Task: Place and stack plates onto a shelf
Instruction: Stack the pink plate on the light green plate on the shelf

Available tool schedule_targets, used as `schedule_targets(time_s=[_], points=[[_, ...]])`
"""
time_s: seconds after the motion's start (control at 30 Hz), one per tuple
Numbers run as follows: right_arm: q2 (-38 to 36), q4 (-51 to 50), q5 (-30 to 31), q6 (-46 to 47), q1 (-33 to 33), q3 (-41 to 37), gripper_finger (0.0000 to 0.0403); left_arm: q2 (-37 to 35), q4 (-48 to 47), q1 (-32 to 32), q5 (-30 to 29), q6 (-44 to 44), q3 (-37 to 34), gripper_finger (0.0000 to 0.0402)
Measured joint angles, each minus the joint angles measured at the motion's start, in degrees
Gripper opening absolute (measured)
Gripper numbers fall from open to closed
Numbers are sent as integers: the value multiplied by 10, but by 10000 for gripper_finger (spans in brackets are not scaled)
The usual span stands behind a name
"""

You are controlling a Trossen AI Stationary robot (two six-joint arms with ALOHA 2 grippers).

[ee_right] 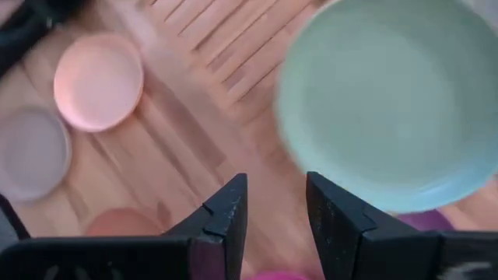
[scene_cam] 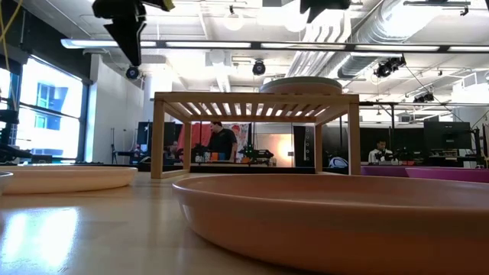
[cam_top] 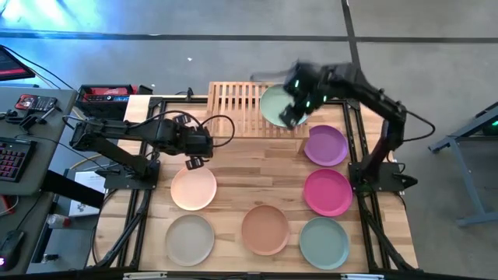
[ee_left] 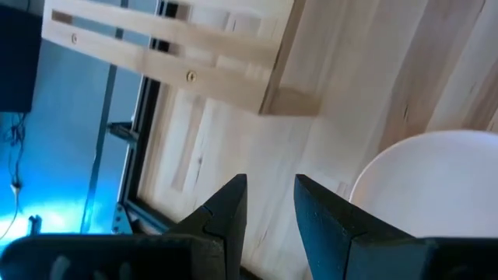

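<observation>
While the green plate (cam_top: 275,105) lies on the shelf (cam_top: 233,105) at upper centre, the right gripper (cam_top: 292,117) hovers at its rim, jaws parted, empty; left gripper (cam_top: 194,162) parted above the peach plate (cam_top: 193,188).

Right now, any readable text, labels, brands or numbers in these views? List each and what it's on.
None readable.
Red-and-black device beside the shelf: markings too small to read.
Papers off the table's left edge: print too blurred.
Plates and shelf: no visible text.
</observation>
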Motion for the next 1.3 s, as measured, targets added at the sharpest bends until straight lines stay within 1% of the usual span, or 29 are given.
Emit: schedule_targets(time_s=[0.1,0.23,0.43,0.57,0.73,0.97,1.07,1.3], points=[[0,0,28,53,69,-32,110,0,-9,0,1,0,0,96],[0,0,55,154,150,-94,110,0,-9,0,6,0,0,96],[0,0,54,329,255,-211,110,0,-8,0,6,0,0,96],[1,6,37,425,308,-266,110,0,-4,0,6,0,0,96],[1,42,28,504,356,-318,110,0,-1,0,8,1,0,96],[1,109,27,578,405,-405,110,0,11,0,42,1,0,96],[1,149,21,602,418,-453,110,0,12,0,54,0,0,96],[1,230,3,640,429,-546,110,0,12,0,55,-14,0,96]])
